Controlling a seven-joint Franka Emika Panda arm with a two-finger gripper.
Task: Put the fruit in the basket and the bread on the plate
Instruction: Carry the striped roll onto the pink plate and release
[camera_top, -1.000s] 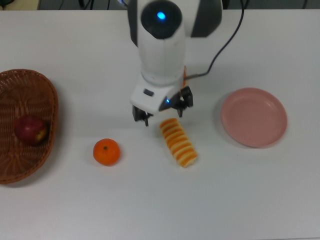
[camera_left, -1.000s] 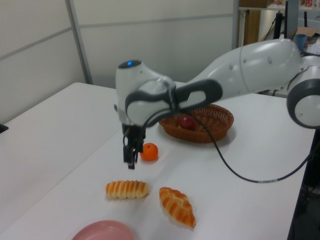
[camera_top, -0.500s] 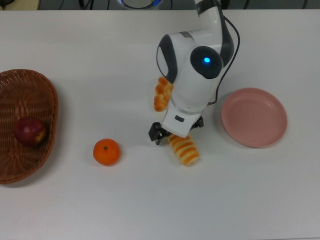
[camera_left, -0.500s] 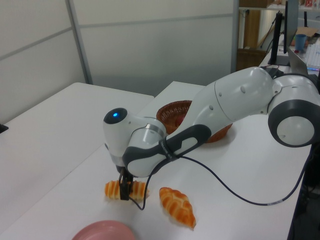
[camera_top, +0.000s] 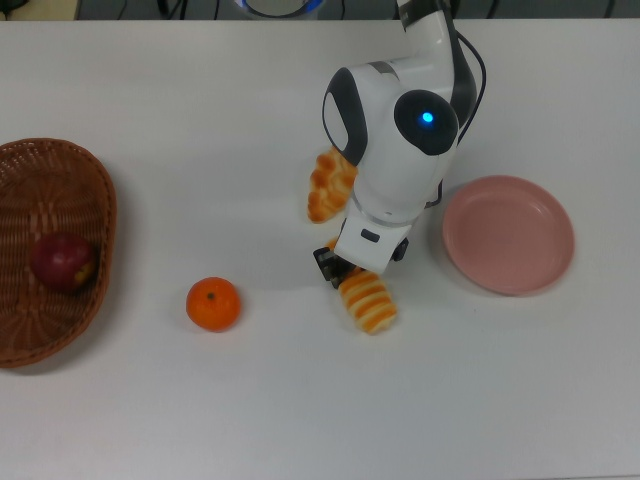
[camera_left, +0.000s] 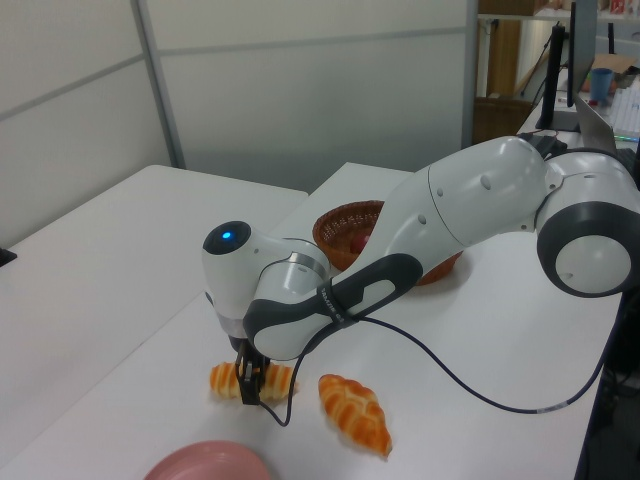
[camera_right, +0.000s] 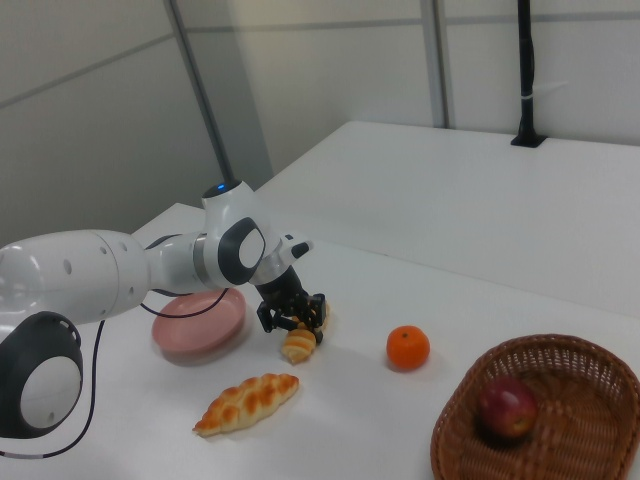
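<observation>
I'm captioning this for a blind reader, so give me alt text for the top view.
A white robot arm's pincer is lowered over a ridged orange-yellow oblong roll on a white table. A twisted golden pastry lies behind it, a round pink plate on the top view's right, an orange mandarin and a red apple in a brown wicker basket on its left.

On your plain white desk (camera_top: 180, 420) lie a brown oval wicker basket (camera_top: 95, 200), a bright orange mandarin (camera_top: 213, 304), a ridged golden roll (camera_top: 368, 301), a twisted golden pastry (camera_top: 328, 186) and a round pink plate (camera_top: 508, 234)
</observation>
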